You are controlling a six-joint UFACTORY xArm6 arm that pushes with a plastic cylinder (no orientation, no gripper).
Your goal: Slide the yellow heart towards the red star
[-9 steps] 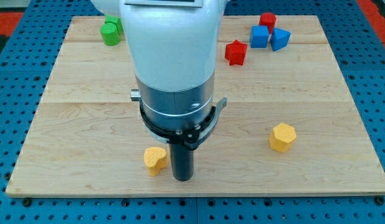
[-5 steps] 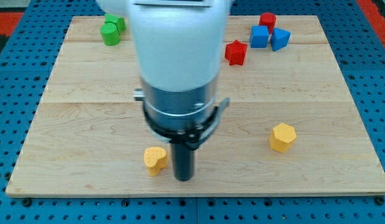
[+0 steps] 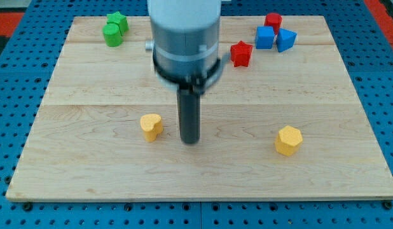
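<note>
My tip rested on the board a little toward the bottom edge from the middle, at the end of a straight dark rod that hung down from the arm. There was no gripper on this arm, so nothing was clenched or grasped; the rod simply stood on the wood. The tip sat just to the right of the yellow heart, close beside it, with a narrow strip of bare board between them, so the two were not touching as far as the view showed.

The heart lay left of centre, in the half of the board nearer the bottom edge. The red star sat well apart from it, up toward the top edge and right of centre, just beside the arm's grey collar in the view.

Further toward the top right corner stood a cluster of three: a blue cube, a blue block of wedge-like shape just right of it, and a red block behind them, nearest the top edge. A yellow hexagon lay alone toward the bottom right, about level with the tip. Near the top left corner, two green blocks stood pressed together; their shapes were hard to make out.
</note>
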